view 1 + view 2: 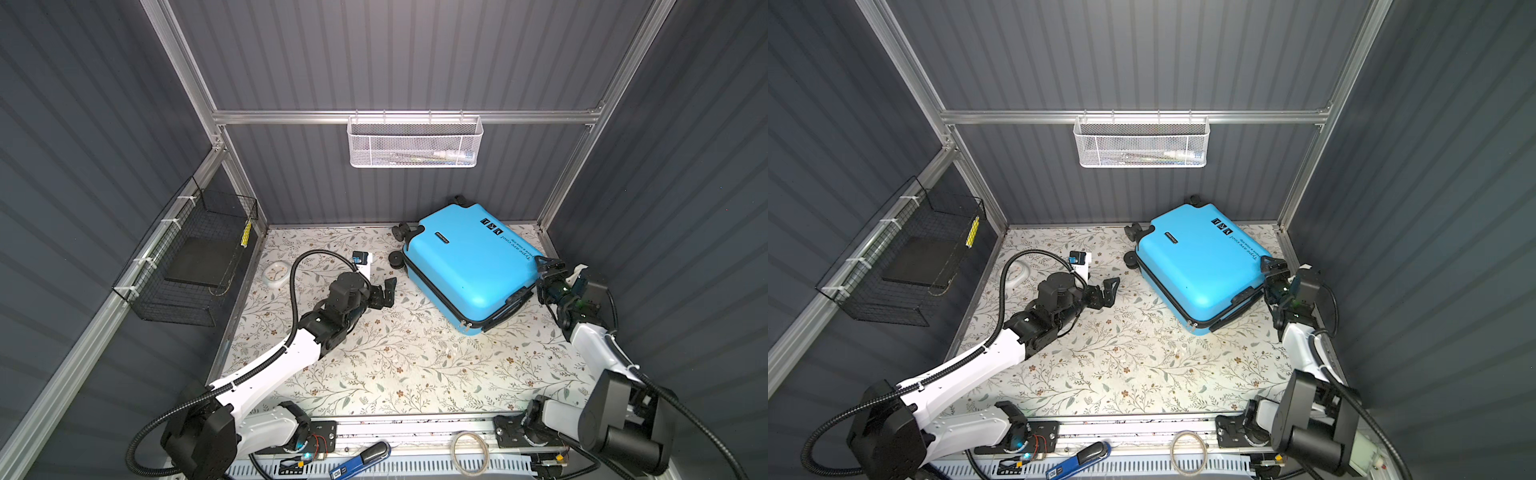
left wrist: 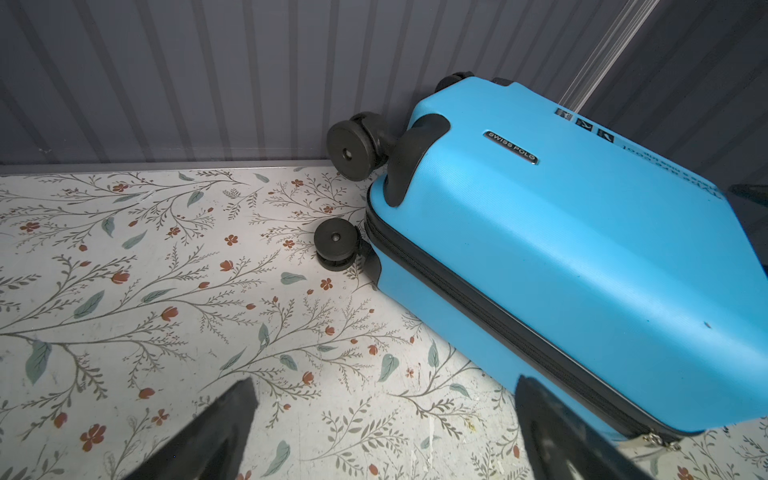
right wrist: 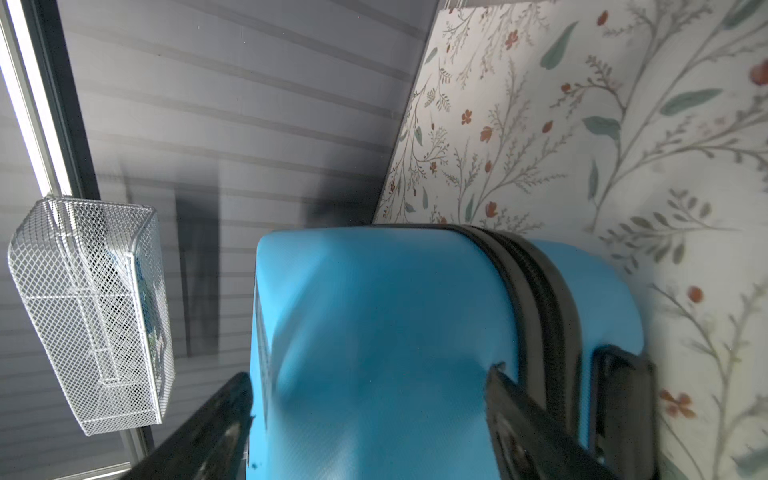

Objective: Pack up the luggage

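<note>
The luggage point(image 1: 465, 266) point(image 1: 1196, 262) is a bright blue hard-shell suitcase. It lies closed on its side at the back right of the floral table, with its black wheels toward the left. My right gripper point(image 1: 545, 270) point(image 1: 1274, 271) is at its handle end. In the right wrist view its jaws point(image 3: 370, 374) stand wide across the upper shell point(image 3: 374, 311). One finger is at the top face and the other beside the black zipper point(image 3: 536, 291). My left gripper point(image 1: 388, 291) point(image 2: 384, 382) is open and empty. It hovers over bare table just short of the suitcase's long zipper side point(image 2: 519, 332).
A white mesh basket point(image 1: 415, 143) hangs on the back wall and a black wire basket point(image 1: 187, 257) on the left wall. A white dish point(image 1: 275, 274) lies behind my left arm.
</note>
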Available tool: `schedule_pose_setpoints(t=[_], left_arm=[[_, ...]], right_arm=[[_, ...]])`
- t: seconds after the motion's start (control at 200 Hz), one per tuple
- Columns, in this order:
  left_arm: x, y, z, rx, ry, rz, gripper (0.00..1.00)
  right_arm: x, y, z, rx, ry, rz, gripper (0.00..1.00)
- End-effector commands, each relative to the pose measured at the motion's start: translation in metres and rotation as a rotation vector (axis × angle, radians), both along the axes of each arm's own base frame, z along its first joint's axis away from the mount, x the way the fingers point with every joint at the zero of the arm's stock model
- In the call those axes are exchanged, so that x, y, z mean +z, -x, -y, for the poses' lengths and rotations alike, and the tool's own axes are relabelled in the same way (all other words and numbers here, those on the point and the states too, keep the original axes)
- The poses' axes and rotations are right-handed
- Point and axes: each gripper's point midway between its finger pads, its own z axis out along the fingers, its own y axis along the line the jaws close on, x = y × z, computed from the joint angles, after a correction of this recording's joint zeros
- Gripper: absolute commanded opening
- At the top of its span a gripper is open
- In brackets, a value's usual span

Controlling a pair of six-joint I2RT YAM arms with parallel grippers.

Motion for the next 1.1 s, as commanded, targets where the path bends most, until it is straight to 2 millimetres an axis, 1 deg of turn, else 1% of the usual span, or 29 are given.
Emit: schedule_pose_setpoints(t=[0.0, 0.07, 0.14, 0.21, 0.27, 0.39, 0.41, 0.43, 0.44, 0.475, 0.565, 0.66, 0.71, 0.75, 0.785, 0.885, 0.925, 1.0, 1.045, 1.095], left_arm=[[0.000, 0.003, -0.005, 0.016, 0.004, -0.006, 1.00], [0.001, 0.003, -0.007, 0.022, 0.000, -0.002, 1.00], [0.005, 0.004, -0.009, 0.030, -0.004, 0.008, 1.00], [0.010, 0.004, -0.014, 0.046, -0.010, 0.022, 1.00], [0.015, 0.004, -0.021, 0.070, -0.029, 0.038, 1.00], [0.021, -0.002, -0.044, 0.157, -0.102, 0.064, 1.00], [0.021, -0.004, -0.049, 0.171, -0.111, 0.065, 1.00], [0.020, -0.006, -0.055, 0.188, -0.116, 0.063, 1.00], [0.020, -0.007, -0.059, 0.200, -0.119, 0.061, 1.00], [0.018, -0.012, -0.071, 0.232, -0.125, 0.056, 1.00], [0.008, -0.021, -0.109, 0.332, -0.145, 0.045, 1.00], [-0.001, -0.027, -0.146, 0.418, -0.174, 0.047, 1.00], [-0.004, -0.029, -0.161, 0.441, -0.185, 0.056, 1.00], [-0.005, -0.030, -0.169, 0.451, -0.197, 0.077, 1.00], [-0.008, -0.030, -0.174, 0.452, -0.221, 0.099, 1.00], [-0.019, -0.031, -0.191, 0.488, -0.262, 0.109, 1.00], [-0.027, -0.031, -0.197, 0.501, -0.275, 0.103, 1.00], [-0.042, -0.031, -0.206, 0.515, -0.300, 0.089, 1.00], [-0.051, -0.031, -0.212, 0.529, -0.317, 0.078, 1.00], [-0.059, -0.030, -0.218, 0.546, -0.326, 0.078, 1.00]], right_arm=[[0.035, -0.026, -0.004, 0.066, 0.014, 0.118, 0.88], [0.030, -0.032, 0.003, 0.060, 0.005, 0.106, 0.90], [0.026, -0.029, 0.011, 0.032, 0.006, 0.089, 0.93], [0.023, -0.016, 0.017, 0.000, 0.027, 0.068, 0.99], [0.019, -0.002, 0.022, -0.030, 0.059, 0.041, 0.99], [0.006, 0.030, 0.036, -0.100, 0.157, -0.042, 0.99], [0.005, 0.035, 0.036, -0.099, 0.182, -0.058, 0.99], [-0.003, 0.040, 0.044, -0.134, 0.216, -0.100, 0.99], [0.002, 0.044, 0.044, -0.140, 0.238, -0.097, 0.99], [-0.001, 0.053, 0.047, -0.152, 0.283, -0.133, 0.99], [-0.013, 0.074, 0.056, -0.195, 0.391, -0.229, 0.99], [-0.026, 0.089, 0.069, -0.247, 0.479, -0.328, 0.99], [-0.030, 0.095, 0.076, -0.292, 0.536, -0.354, 0.99], [-0.030, 0.096, 0.077, -0.307, 0.602, -0.333, 0.99], [-0.026, 0.096, 0.076, -0.321, 0.678, -0.306, 0.99], [-0.017, 0.087, 0.058, -0.293, 0.950, -0.266, 0.99], [-0.018, 0.081, 0.049, -0.257, 1.028, -0.270, 0.99], [-0.029, 0.072, 0.039, -0.205, 1.073, -0.282, 0.99], [-0.037, 0.066, 0.032, -0.175, 1.072, -0.256, 0.99], [-0.040, 0.059, 0.020, -0.134, 1.095, -0.202, 0.99]])
